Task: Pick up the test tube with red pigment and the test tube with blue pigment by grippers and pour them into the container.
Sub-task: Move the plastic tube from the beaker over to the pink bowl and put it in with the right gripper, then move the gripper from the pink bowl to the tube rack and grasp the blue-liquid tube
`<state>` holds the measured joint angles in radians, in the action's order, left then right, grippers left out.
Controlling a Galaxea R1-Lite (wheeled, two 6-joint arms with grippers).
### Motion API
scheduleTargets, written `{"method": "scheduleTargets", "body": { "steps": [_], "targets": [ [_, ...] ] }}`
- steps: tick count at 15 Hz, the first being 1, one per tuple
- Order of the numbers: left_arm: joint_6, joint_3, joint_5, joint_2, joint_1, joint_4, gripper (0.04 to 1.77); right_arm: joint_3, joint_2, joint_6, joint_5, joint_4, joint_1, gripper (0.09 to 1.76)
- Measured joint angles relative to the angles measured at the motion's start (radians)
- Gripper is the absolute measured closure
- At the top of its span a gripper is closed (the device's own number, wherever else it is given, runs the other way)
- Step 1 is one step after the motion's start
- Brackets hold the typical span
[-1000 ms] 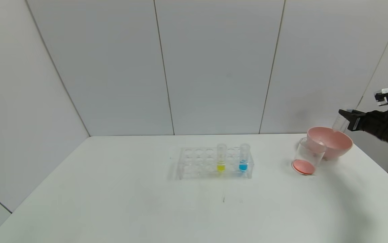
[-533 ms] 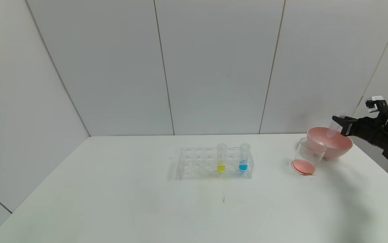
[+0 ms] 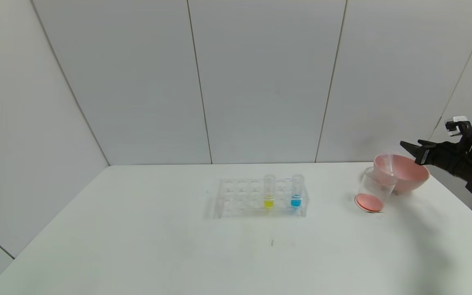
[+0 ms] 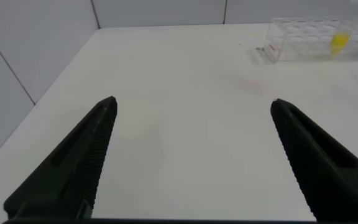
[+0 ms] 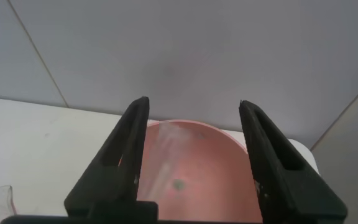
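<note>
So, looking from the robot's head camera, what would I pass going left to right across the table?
Clear tube rack → tube with yellow liquid → tube with blue liquid → clear beaker with red liquid at its bottom → pink bowl → right gripper, its fingers apart above the bowl's far side.

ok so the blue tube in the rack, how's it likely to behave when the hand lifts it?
The blue tube stands upright in the clear rack, so it should lift straight out. It looks like smooth clear plastic, probably light and slippery. It is only partly filled with liquid and looks uncapped, so tilting early could spill. Its round bottom means it likely rolls if laid on the table.
</note>
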<state>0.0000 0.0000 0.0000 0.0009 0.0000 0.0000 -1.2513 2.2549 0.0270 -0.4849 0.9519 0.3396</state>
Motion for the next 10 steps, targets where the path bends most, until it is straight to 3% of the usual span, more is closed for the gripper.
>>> {"method": "scheduleTargets", "body": {
  "steps": [5, 10],
  "targets": [
    [0.0, 0.0, 0.0, 0.0, 0.0, 0.0, 0.05, 0.086, -0.041, 0.0, -0.006, 0.051, 0.014, 0.47],
    [0.0, 0.0, 0.0, 0.0, 0.0, 0.0, 0.05, 0.373, -0.142, -0.003, -0.017, 0.231, 0.019, 0.32]
  ]
}}
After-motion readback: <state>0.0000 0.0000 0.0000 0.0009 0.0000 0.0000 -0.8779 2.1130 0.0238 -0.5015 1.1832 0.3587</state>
